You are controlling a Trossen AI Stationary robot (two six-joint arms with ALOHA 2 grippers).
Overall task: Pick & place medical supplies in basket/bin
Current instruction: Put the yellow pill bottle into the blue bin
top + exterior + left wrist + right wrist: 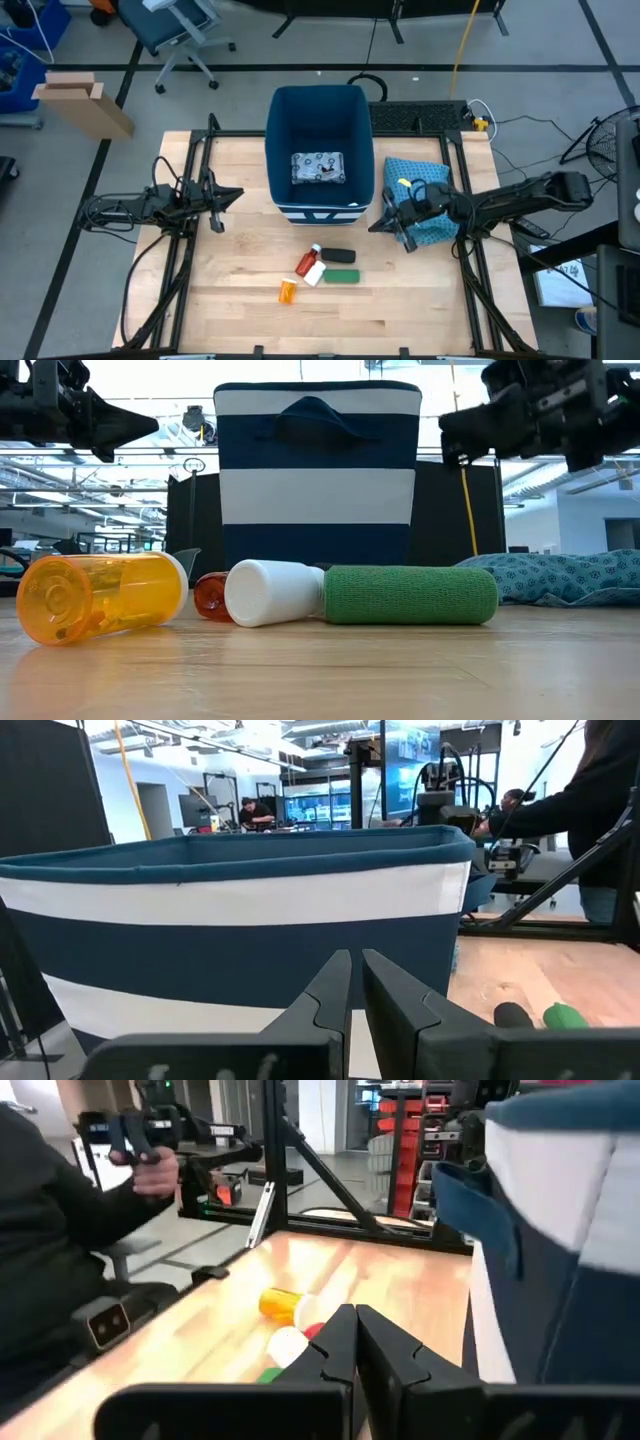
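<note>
The dark-blue bin stands at the table's far middle with a flat white printed packet lying on its floor. Near the front lie the red bottle with white cap, a black oblong, a green oblong and the orange pill bottle, each on its side. My left gripper is shut and empty, left of the bin. My right gripper is shut and empty, at the bin's right front corner, above the table.
A blue patterned folded cloth lies right of the bin, under my right arm. Black frame rails run along the table's left and right sides. A person sits beyond the table in the right wrist view.
</note>
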